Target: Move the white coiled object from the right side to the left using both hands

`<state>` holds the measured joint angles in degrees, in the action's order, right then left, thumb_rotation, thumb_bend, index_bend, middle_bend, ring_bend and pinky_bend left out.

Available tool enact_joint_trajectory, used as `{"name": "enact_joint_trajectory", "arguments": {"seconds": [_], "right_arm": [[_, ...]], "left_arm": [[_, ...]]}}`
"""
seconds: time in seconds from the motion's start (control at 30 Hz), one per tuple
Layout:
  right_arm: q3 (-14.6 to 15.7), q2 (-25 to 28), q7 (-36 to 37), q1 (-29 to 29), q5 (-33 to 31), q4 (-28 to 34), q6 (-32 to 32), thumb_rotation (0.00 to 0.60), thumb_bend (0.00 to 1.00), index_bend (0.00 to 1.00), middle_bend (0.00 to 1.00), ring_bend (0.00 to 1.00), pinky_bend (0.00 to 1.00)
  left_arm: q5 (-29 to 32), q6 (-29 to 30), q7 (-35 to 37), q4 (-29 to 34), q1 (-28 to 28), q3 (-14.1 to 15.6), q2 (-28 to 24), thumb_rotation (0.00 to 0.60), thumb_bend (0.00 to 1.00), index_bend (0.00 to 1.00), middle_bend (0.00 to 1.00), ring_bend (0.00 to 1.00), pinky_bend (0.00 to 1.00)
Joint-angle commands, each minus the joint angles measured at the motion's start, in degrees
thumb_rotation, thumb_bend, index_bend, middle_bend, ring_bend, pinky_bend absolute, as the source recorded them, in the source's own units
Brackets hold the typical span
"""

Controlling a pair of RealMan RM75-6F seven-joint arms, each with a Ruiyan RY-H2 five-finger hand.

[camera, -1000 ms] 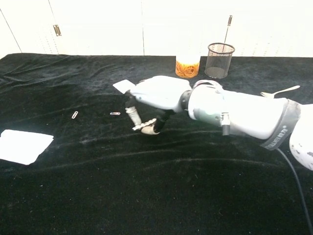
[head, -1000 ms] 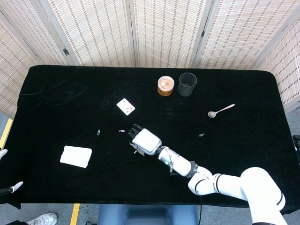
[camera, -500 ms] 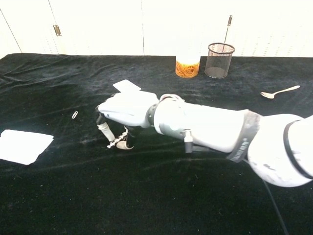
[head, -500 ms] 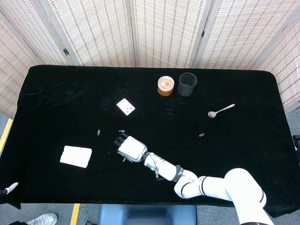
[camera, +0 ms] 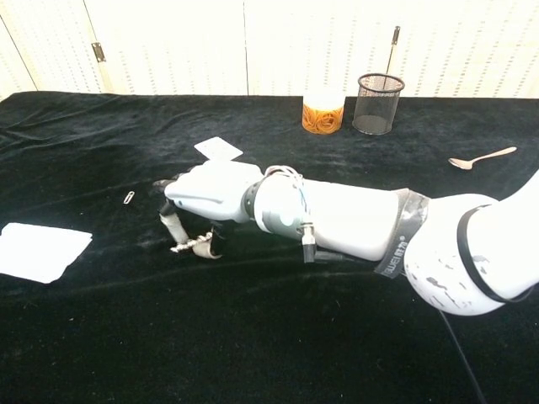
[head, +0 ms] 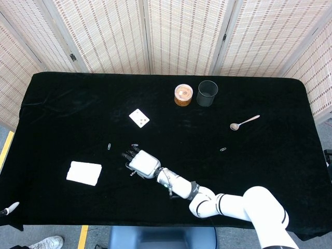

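White coil (camera: 192,245) sits low over table (camera: 253,337) left of ctr, being released under right hand (camera: 206,192), apparently carried leftward for handover; left hand barely visible at edge, grip state can't tell.

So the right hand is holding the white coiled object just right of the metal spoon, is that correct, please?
Not quite: the right hand is releasing the white coiled object far to the left of the metal spoon, nearer the white napkin. The head view shows it.
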<state>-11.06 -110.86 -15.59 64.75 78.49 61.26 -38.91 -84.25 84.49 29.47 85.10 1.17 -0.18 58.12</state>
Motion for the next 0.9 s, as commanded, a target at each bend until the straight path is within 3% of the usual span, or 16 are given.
{"name": "enact_joint_trajectory", "arguments": {"seconds": [0.03,0.17,0.3,0.47,0.57,0.67,0.73,0.9], "right_arm": [[0.0,0.4,-0.4,0.0,-0.3,0.5,0.0,0.6,0.42,0.12,0.01,0.07,0.09],[0.0,1.6,-1.3,-0.1,-0.8,1.6,0.1,0.6,0.38,0.02,0.0,0.06,0.09],[0.2,6.1,-3.3,-1.9,-1.0,7.4,-2.4,0.6,0.36,0.0,0.0,0.04,0.09],[4.2,22.4,-8.7,-12.7,0.9,27.0,-15.9,0.6,0.36,0.0,0.0,0.01,0.07],[9.7,34.3,-9.0,-24.3,4.7,36.2,-30.7,0.6,0.36,0.0,0.0,0.0,0.05],[13.9,40.2,-5.2,-33.9,6.3,36.2,-41.8,0.6,0.36,0.0,0.0,0.0,0.04],[16.3,42.0,0.3,-41.3,5.6,32.4,-49.0,0.6,0.36,0.0,0.0,0.0,0.04],[17.1,41.2,15.1,-50.6,3.0,22.5,-55.2,0.6,0.36,0.0,0.0,0.0,0.04]], "left_arm": [[0.0,0.0,-0.1,0.0,0.0,-0.1,0.0,0.6,0.15,0.0,0.0,0.18,0.33],[0.1,0.0,-0.3,0.1,0.1,-0.1,0.1,0.6,0.15,0.0,0.0,0.18,0.33],[-0.3,0.2,-1.1,0.1,0.0,0.0,0.3,0.6,0.15,0.0,0.0,0.18,0.33],[-2.5,1.0,-4.3,0.8,-0.3,0.4,1.2,0.6,0.15,0.0,0.0,0.19,0.34],[-4.2,1.3,-8.0,1.6,-1.3,0.4,2.4,0.6,0.15,0.0,0.03,0.22,0.35],[-4.1,0.2,-12.5,3.0,-2.4,-0.2,3.8,0.6,0.15,0.0,0.1,0.26,0.39],[-3.0,-1.7,-17.9,5.4,-4.1,-1.2,4.9,0.6,0.15,0.01,0.16,0.31,0.43],[-1.2,-5.0,-28.3,11.3,-7.8,-3.4,6.9,0.6,0.15,0.07,0.32,0.43,0.56]]}}
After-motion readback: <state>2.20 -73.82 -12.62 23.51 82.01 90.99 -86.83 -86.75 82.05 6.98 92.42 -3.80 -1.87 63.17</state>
